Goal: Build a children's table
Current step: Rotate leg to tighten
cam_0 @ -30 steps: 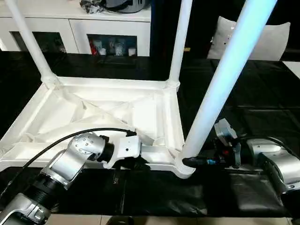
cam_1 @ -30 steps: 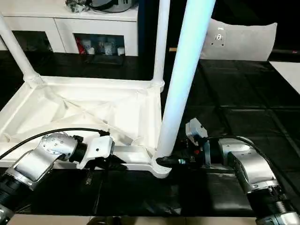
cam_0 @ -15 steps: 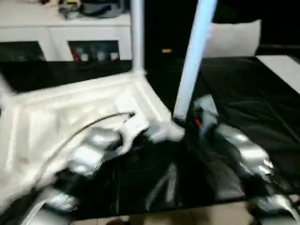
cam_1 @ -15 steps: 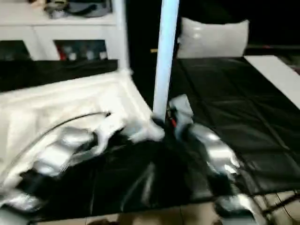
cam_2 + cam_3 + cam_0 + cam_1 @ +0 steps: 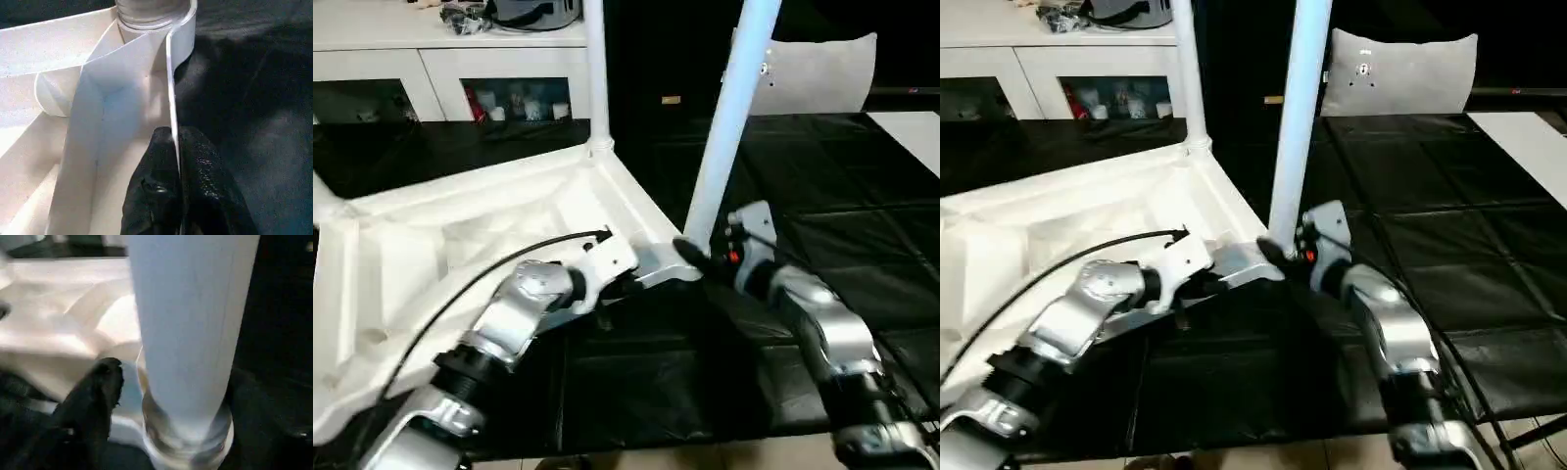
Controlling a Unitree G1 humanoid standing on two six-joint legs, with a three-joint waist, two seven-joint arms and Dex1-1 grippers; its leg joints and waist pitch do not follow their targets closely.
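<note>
Right claw [image 5: 690, 257] beside leg [image 5: 724, 137]

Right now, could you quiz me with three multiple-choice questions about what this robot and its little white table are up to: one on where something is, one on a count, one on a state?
1. Where is the left end effector?
A. on the cabinet
B. on the thin rim of the upside-down table top
C. high up a leg

2. How many legs stand up from the table top in the head views?
A. three
B. none
C. six

3. How does the left end effector stand?
A. wide open in the air
B. shut on the rim
C. holding a cable

Answers:
1 B: in the left wrist view its black fingers sit either side of the rim's edge.
2 A: the near leg, the far leg and one at the left edge rise from corner sockets.
3 B: the fingers pinch the rim with no gap.
</note>
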